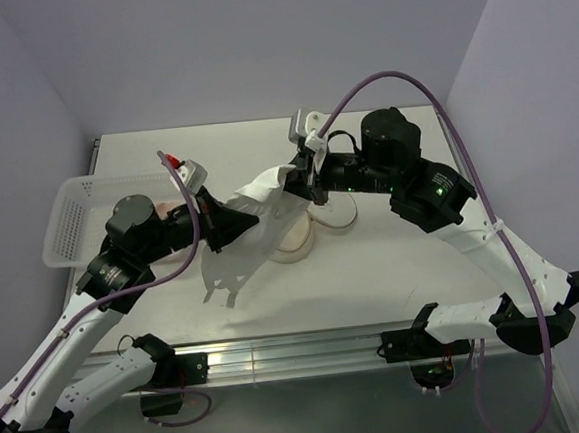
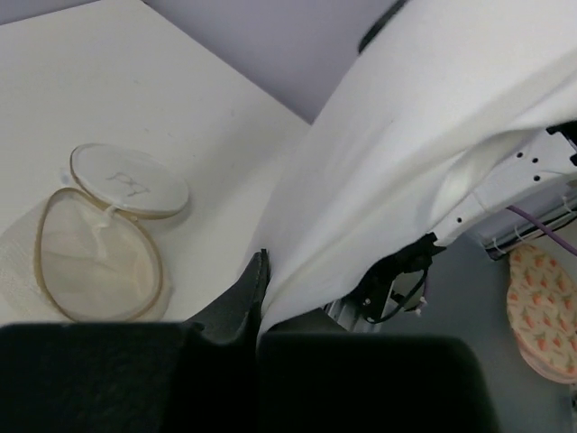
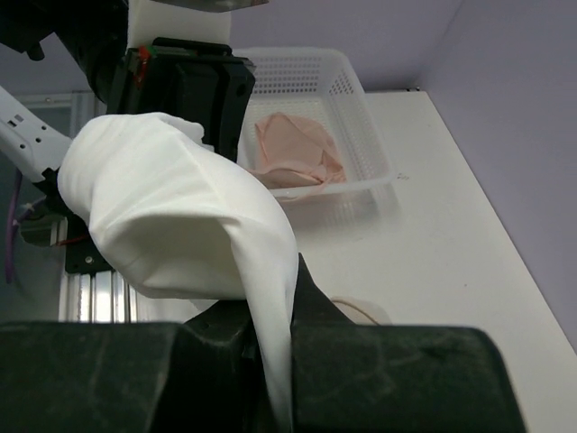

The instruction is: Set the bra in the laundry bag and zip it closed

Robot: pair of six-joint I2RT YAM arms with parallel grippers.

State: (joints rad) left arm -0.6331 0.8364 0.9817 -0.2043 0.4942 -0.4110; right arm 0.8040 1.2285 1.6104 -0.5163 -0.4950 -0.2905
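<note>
A soft white fabric piece (image 1: pixel 262 191) is held raised above the white desk (image 1: pixel 403 258), pinched at one edge by the left tool (image 2: pixel 263 284) and at another by the right tool (image 3: pixel 270 302). The round white mesh laundry bag (image 2: pixel 99 239) is laid open on the desk beneath. The pale pink-peach cloth (image 3: pixel 293 153) is seen inside the white perforated plastic basket (image 3: pixel 356 95).

White table (image 1: pixel 403 258) sits in a corner of plain lavender walls (image 1: pixel 255 39), soft even light. Metal rail (image 1: pixel 300 348) along table's near edge, grey floor (image 1: pixel 315 415) below.
</note>
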